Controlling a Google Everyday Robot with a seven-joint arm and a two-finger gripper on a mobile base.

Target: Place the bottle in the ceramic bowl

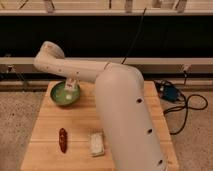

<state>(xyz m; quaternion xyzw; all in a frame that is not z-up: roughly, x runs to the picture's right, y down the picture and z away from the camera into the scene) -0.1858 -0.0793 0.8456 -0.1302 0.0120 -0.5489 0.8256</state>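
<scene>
The robot's gripper (71, 86) hangs over the round green glazed ceramic bowl (56, 98) at the wooden table's (50, 129) far-left corner, letting go of the small white plastic bottle (69, 90) (partly hidden), which could tip out if released off-centre.
</scene>
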